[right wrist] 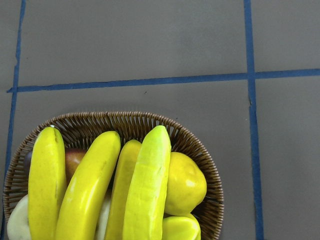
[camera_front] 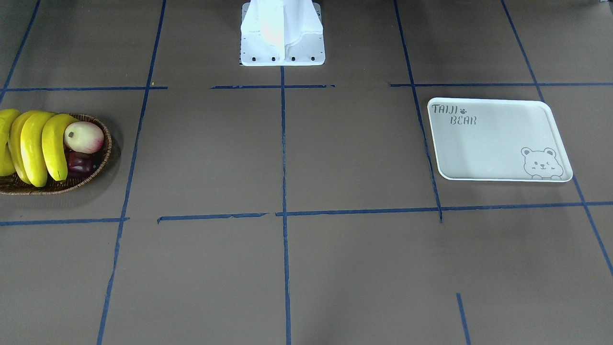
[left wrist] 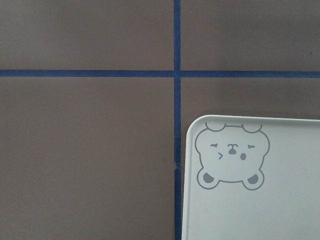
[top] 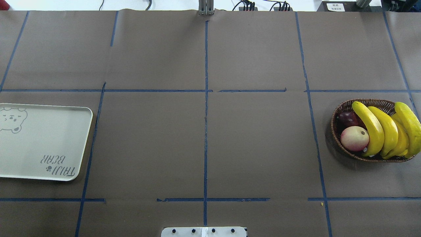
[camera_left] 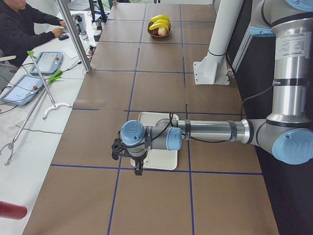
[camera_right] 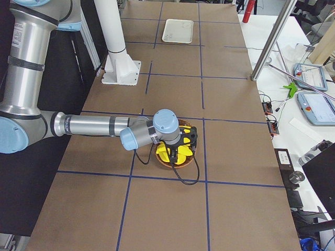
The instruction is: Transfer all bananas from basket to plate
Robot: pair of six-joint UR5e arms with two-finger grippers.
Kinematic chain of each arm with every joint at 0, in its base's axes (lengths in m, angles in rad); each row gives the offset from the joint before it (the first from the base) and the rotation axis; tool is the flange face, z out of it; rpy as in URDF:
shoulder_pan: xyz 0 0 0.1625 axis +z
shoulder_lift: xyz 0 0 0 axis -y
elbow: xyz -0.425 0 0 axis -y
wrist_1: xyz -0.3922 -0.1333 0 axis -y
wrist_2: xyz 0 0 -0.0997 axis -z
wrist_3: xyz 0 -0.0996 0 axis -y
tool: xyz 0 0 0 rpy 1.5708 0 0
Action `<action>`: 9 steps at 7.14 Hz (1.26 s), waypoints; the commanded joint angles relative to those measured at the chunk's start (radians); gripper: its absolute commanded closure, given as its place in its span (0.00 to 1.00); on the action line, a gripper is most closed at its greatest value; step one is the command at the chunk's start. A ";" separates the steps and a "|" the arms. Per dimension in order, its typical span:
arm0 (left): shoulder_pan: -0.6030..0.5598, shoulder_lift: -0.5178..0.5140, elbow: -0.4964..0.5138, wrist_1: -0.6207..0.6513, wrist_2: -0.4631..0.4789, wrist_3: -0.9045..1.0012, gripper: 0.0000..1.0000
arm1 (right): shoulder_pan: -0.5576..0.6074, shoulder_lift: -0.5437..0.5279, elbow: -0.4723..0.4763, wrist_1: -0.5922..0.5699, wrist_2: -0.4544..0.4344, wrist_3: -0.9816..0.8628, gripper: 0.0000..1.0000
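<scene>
Several yellow bananas [top: 384, 131] lie side by side in the brown wicker basket [top: 333, 126] at the table's right end. They also show in the front view [camera_front: 33, 143] and the right wrist view [right wrist: 85, 190]. The white "TAIJI BEAR" plate [top: 39, 138] lies bare at the left end and shows in the left wrist view [left wrist: 260, 210]. My left gripper [camera_left: 128, 159] hangs above the plate's outer edge. My right gripper [camera_right: 183, 144] hangs above the basket. Both show only in the side views; the right one is open, but I cannot tell whether the left one is open or shut.
A pale pink fruit [top: 354, 138] and a dark red fruit [top: 347, 119] share the basket, with a plump yellow fruit [right wrist: 186, 182] beside the bananas. The white robot base [camera_front: 282, 38] stands mid-table. A metal pole [camera_left: 73, 34] and tablets [camera_left: 46, 61] line the operators' side.
</scene>
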 commanded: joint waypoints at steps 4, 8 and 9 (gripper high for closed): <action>-0.001 0.007 0.008 0.000 -0.006 0.001 0.00 | -0.220 -0.043 -0.015 0.120 -0.111 0.091 0.00; -0.001 0.007 0.003 0.000 -0.006 0.001 0.00 | -0.255 -0.058 -0.020 0.120 -0.114 0.088 0.04; -0.001 0.007 0.003 0.000 -0.007 0.001 0.00 | -0.259 -0.058 -0.021 0.120 -0.116 0.088 0.11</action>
